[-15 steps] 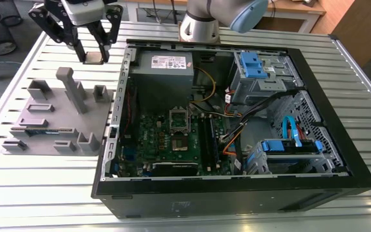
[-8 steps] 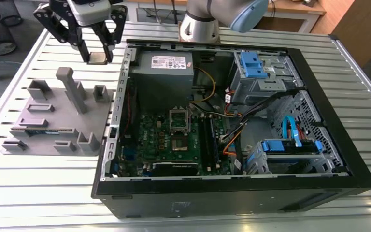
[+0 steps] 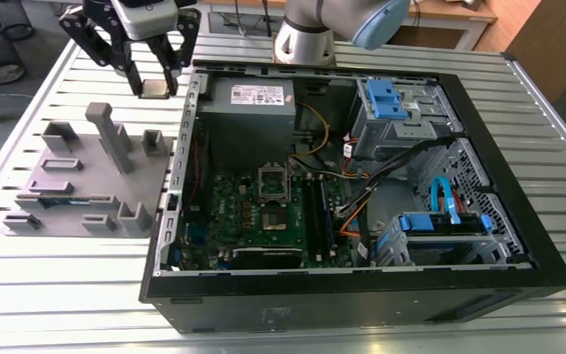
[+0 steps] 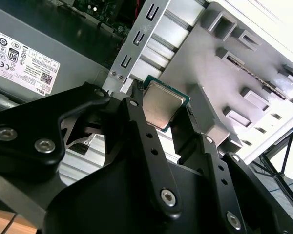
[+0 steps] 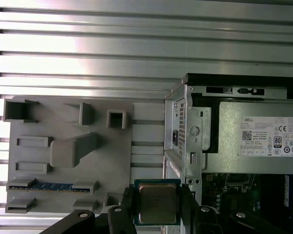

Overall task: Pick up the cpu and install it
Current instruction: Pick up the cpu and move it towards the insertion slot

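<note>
The cpu (image 3: 154, 89) is a small square chip with a silvery top, and my gripper (image 3: 155, 90) is shut on it, black fingers pressing two opposite edges. It hangs in the air just outside the open computer case (image 3: 519, 184), near the case's back corner at the exterior view's left, above the slatted table. In both wrist views the cpu (image 4: 162, 104) (image 5: 157, 203) sits between the fingers (image 4: 136, 114). The empty socket (image 3: 274, 186) lies on the green motherboard (image 3: 253, 221) inside the case.
A grey holder tray (image 3: 91, 181) with upright posts sits beside the case, with a memory stick (image 3: 62, 199) lying in one slot. Inside the case are a grey power supply (image 3: 248, 99), blue drive brackets (image 3: 386, 99) and loose cables (image 3: 362, 195).
</note>
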Robot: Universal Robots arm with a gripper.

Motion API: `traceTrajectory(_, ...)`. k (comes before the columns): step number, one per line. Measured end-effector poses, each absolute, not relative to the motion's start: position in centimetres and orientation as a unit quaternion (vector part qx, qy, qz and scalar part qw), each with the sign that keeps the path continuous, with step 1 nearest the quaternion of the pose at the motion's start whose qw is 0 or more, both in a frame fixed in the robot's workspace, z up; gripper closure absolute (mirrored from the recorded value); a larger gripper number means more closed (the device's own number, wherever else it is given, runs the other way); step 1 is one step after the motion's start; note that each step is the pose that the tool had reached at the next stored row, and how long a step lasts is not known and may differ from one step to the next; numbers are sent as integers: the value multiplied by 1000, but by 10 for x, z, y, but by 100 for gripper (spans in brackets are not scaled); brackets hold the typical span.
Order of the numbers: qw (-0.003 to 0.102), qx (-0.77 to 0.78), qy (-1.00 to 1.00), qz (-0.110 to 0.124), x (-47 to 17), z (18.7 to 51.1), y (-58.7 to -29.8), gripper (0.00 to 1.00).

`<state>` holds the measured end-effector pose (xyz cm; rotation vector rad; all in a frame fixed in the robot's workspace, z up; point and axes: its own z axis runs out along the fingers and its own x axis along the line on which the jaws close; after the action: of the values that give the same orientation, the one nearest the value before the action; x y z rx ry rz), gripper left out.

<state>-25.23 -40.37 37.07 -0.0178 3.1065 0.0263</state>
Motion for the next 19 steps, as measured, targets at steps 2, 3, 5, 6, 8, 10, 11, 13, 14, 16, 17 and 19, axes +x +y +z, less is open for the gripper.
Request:
traceTrajectory(2, 17, -6, 1000, 8, -250, 371, -404, 53)
traceTrajectory(3, 17, -6, 1000, 8, -250, 371, -404, 53)
traceTrajectory(5, 17, -6, 1000, 8, -248, 371, -404, 53)
traceTrajectory(6, 17, -6, 1000, 8, -247, 371, -404, 53)
traceTrajectory(8, 17, -6, 1000, 8, -245, 371, -404, 53)
traceTrajectory(10, 17, -6, 1000, 8, -243, 371, -404, 53)
traceTrajectory(11, 17, -6, 1000, 8, -242, 371, -404, 53)
traceTrajectory(13, 17, -6, 1000, 8, -240, 371, -404, 53)
traceTrajectory(14, 17, -6, 1000, 8, -239, 371, -404, 53)
traceTrajectory(16, 17, -6, 1000, 8, -237, 370, -404, 53)
traceTrajectory(17, 17, -6, 1000, 8, -236, 370, -404, 53)
traceTrajectory(19, 17, -6, 1000, 8, -234, 370, -404, 53)
